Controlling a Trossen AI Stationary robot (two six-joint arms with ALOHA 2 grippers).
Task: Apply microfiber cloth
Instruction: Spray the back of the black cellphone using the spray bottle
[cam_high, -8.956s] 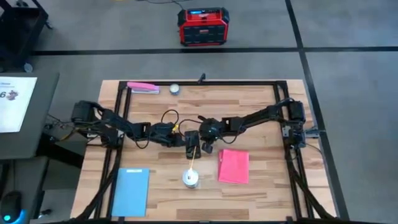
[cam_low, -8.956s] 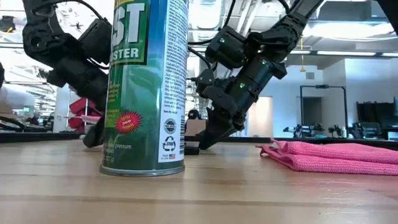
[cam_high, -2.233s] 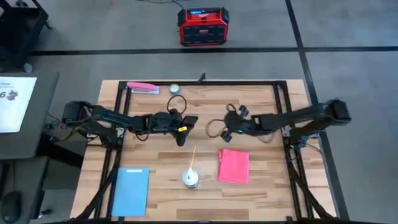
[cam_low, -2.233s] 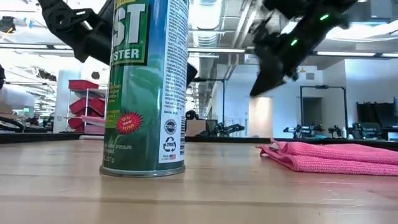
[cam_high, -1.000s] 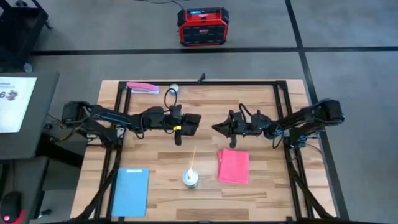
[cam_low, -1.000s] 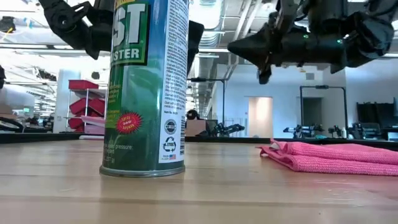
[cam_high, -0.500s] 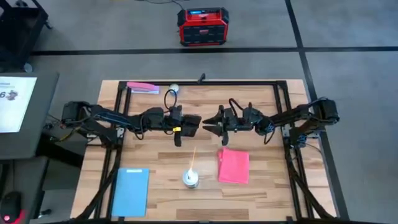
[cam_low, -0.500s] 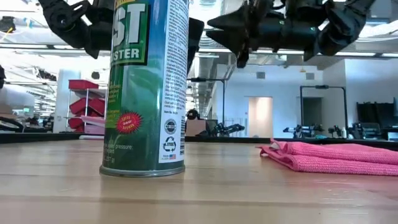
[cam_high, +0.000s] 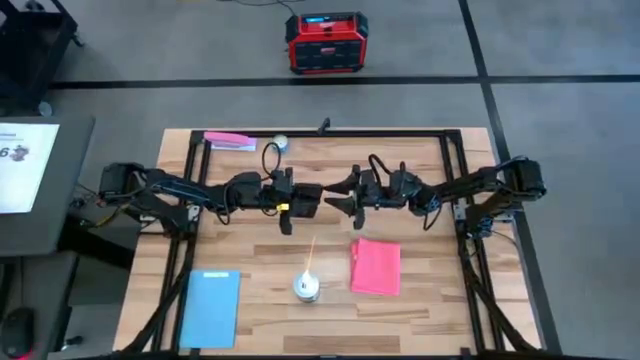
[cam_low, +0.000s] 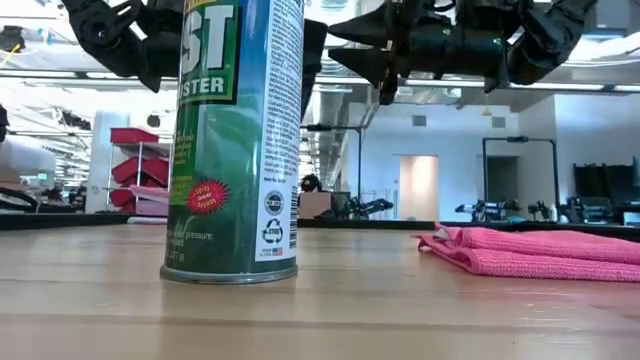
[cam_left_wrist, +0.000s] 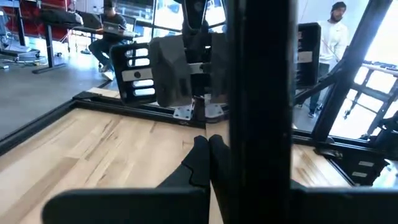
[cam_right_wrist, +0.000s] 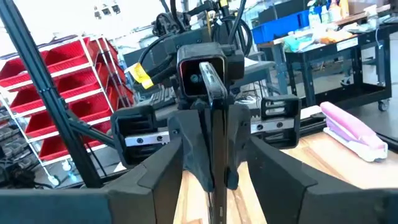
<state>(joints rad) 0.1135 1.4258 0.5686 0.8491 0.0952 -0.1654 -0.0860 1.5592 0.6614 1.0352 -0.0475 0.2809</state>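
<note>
Left tool (cam_high: 303, 200) holds a dark phone (cam_high: 306, 199) above the surface, beyond the spray can (cam_high: 306, 287); right tool (cam_high: 342, 197), fingers apart, faces it. The microfiber cloth (cam_high: 376, 266) lies untouched right of the can, so pickup seems next.

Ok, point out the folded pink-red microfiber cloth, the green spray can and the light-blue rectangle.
Pink-red microfiber cloth (cam_high: 376, 267): high view, middle of its top face.
Green spray can (cam_low: 235, 150): low view, middle of its label.
Light-blue rectangle (cam_high: 210, 306): high view, centre of its flat surface.
</note>
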